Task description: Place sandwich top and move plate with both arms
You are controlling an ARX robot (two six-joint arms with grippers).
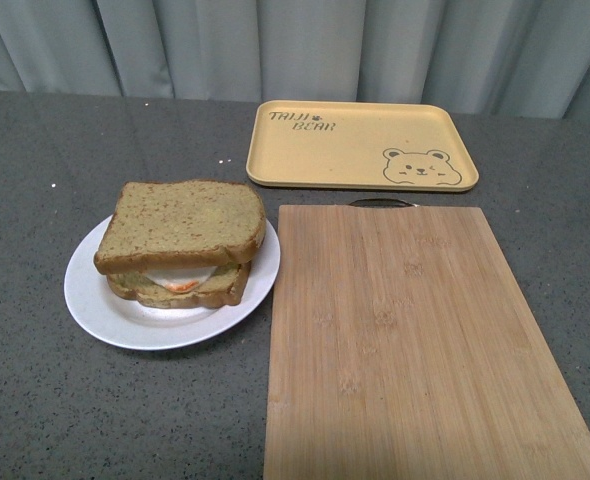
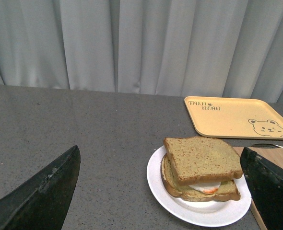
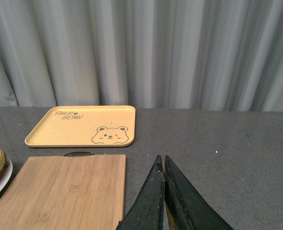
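The sandwich top [image 1: 185,222], a greenish-brown speckled slice, lies on an egg-bearing slice [image 1: 180,284] on the round white plate [image 1: 95,300], left of the board. Neither arm shows in the front view. In the left wrist view the sandwich top [image 2: 201,158] and plate [image 2: 199,213] lie between and ahead of my open left gripper [image 2: 160,179], whose fingers [image 2: 45,191] stand wide apart and empty. My right gripper [image 3: 162,160] is shut and empty, above the grey table beside the board. A bit of bread and plate rim [image 3: 2,179] shows in the right wrist view.
A bamboo cutting board [image 1: 415,340] lies right of the plate. A yellow bear tray [image 1: 360,145] sits behind it, empty. Grey curtains hang at the far table edge. The board [image 3: 64,191] and tray [image 3: 81,125] also show in the right wrist view.
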